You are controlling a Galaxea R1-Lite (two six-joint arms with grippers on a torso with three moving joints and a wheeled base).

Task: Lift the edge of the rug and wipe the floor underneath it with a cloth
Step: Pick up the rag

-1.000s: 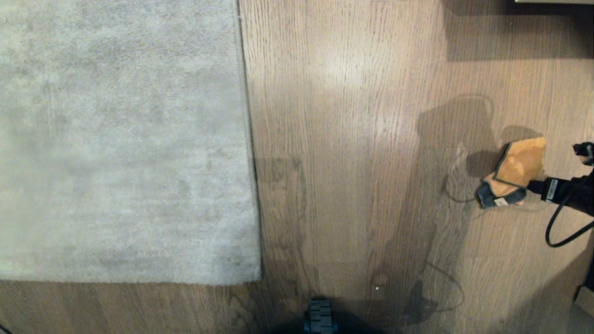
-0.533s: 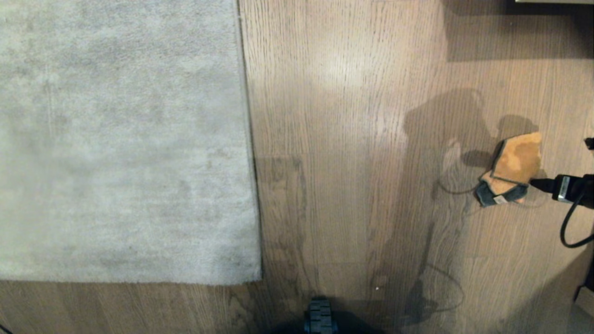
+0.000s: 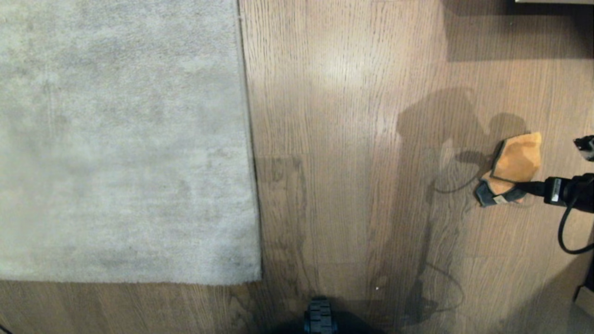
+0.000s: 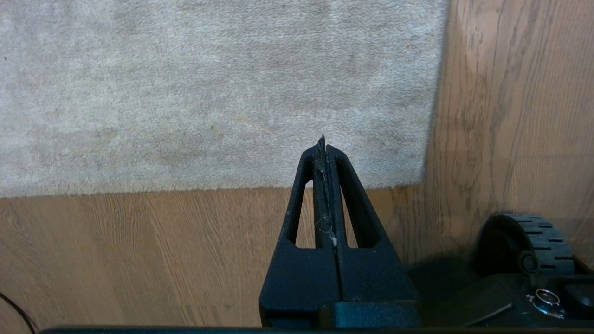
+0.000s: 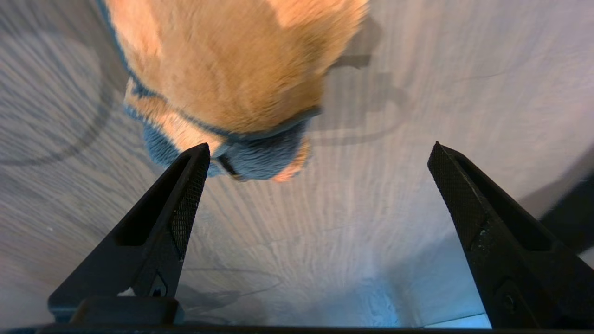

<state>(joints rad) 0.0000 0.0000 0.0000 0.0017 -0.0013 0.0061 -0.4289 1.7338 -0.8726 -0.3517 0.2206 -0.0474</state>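
The grey-beige rug (image 3: pixel 125 139) lies flat on the left, its rug edge (image 3: pixel 250 153) running straight down to a corner (image 3: pixel 259 279). Brown wood-grain floor (image 3: pixel 348 139) fills the middle. The orange-yellow cloth (image 3: pixel 515 162) with its dark grey end lies folded on the floor at the far right. My right gripper (image 3: pixel 547 164) reaches in from the right, open wide. One fingertip (image 5: pixel 192 171) is at the grey end of the cloth (image 5: pixel 232 69), and nothing sits between the fingers. My left gripper (image 4: pixel 323 144) hangs shut near the rug corner (image 4: pixel 424 183).
My base's black wheel (image 3: pixel 320 317) shows at the bottom centre and again as a wheel (image 4: pixel 533 241) in the left wrist view. A black cable (image 3: pixel 568 232) loops under the right arm. A pale furniture edge (image 3: pixel 552 1) casts a dark shadow at the top right.
The right gripper pulled back toward the right edge, then came left again, and one finger now reaches over the cloth's grey end. The cloth shifted slightly. Rug and left arm are still.
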